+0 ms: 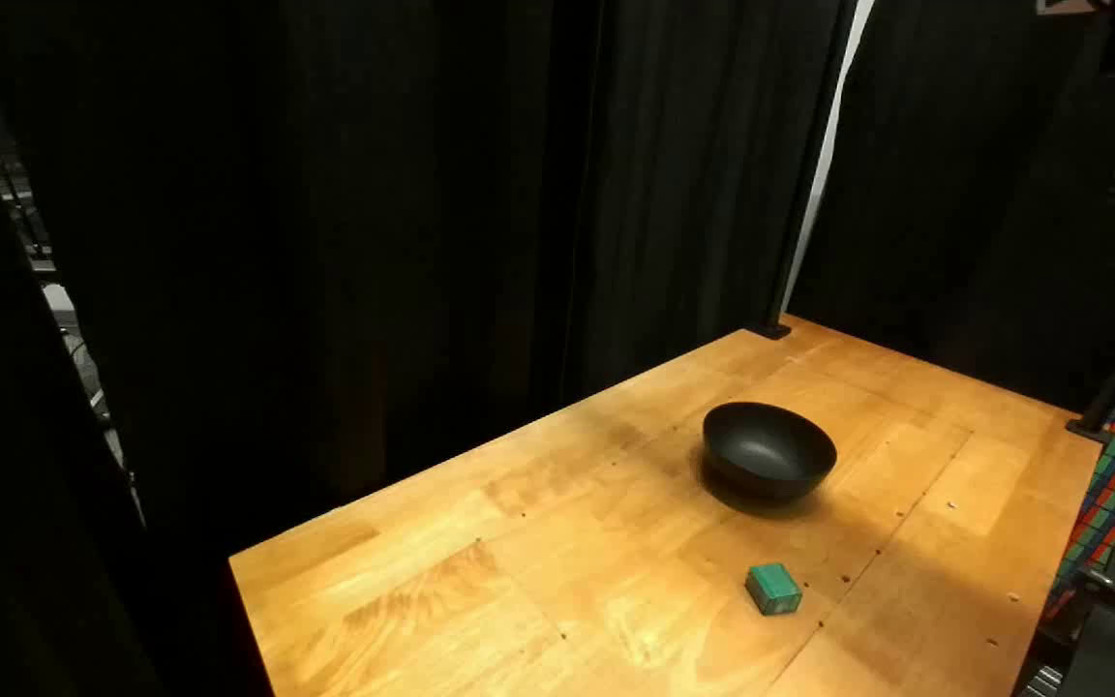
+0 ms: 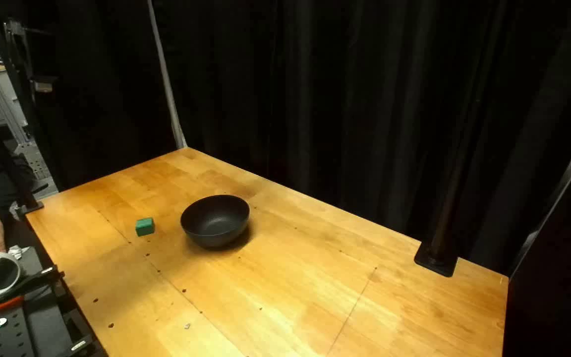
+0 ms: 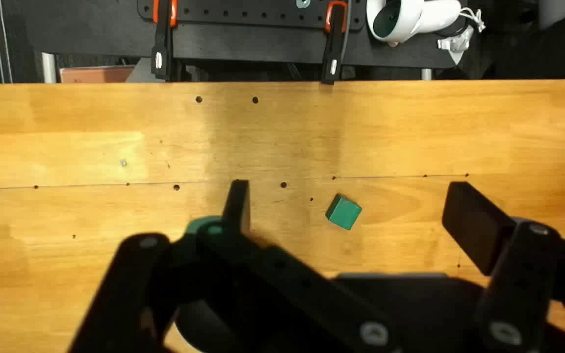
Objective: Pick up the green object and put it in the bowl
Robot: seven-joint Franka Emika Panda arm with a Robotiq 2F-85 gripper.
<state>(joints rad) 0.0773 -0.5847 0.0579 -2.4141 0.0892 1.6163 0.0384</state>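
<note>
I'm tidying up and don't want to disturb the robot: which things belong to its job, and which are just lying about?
For the job:
block, the green one
bowl, to receive it
claw, open

Just lying about:
white gadget
crumpled scrap
clamps, possibly fixed in place

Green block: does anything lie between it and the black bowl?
Both exterior views show only wooden tabletop between the green block and the black bowl.
</note>
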